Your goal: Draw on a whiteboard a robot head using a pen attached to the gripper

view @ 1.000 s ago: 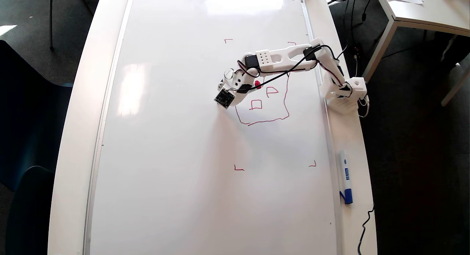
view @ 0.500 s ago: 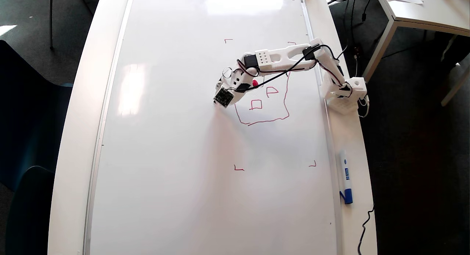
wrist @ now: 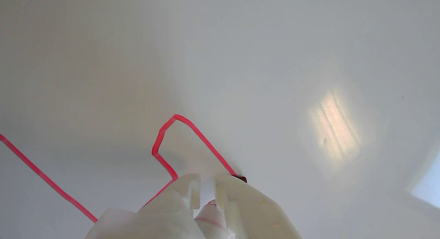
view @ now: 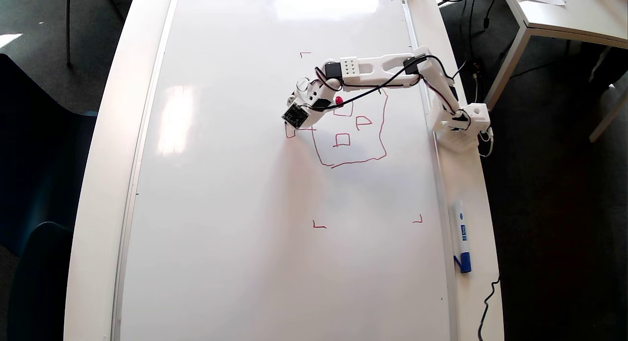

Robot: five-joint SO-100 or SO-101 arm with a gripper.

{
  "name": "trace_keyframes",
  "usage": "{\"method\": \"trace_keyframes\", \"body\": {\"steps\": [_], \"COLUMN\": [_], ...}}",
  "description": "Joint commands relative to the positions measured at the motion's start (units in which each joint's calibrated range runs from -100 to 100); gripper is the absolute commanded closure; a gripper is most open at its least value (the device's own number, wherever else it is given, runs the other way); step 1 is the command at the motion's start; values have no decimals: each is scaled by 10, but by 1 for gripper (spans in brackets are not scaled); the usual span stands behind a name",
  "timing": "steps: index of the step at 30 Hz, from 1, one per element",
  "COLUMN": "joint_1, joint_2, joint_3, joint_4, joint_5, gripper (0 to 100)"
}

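The whiteboard [view: 235,208] fills most of the overhead view. The robot head [view: 349,135] is a wobbly red outline with two small squares and a D shape inside. From its left side a short stalk leads to a partly drawn small box [view: 290,133]. My gripper [view: 293,121] hovers over that box, shut on the pen [view: 338,100], whose red cap shows behind the wrist. In the wrist view the gripper [wrist: 206,180] holds the pen [wrist: 209,216] between its white fingers, and the red tip touches the whiteboard [wrist: 275,60] at the end of a fresh red line [wrist: 175,119].
A white marker with a blue cap [view: 461,238] lies on the table edge right of the board. The arm's base [view: 463,127] stands on that same edge. Red corner marks [view: 319,225] sit on the board. Another table [view: 564,12] stands at top right.
The gripper moved toward the top of the overhead view with the pen. This uncovered a stalk and part of a small box left of the outline.
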Motion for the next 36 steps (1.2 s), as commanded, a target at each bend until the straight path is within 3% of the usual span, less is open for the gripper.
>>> {"method": "trace_keyframes", "body": {"steps": [1,9,36], "joint_1": [7,1,-28], "joint_2": [-31,-71,-106], "joint_3": [17,84,61], "joint_4": [31,33,27], "joint_5": [-2,-4,-13], "gripper": [99,99,99]}}
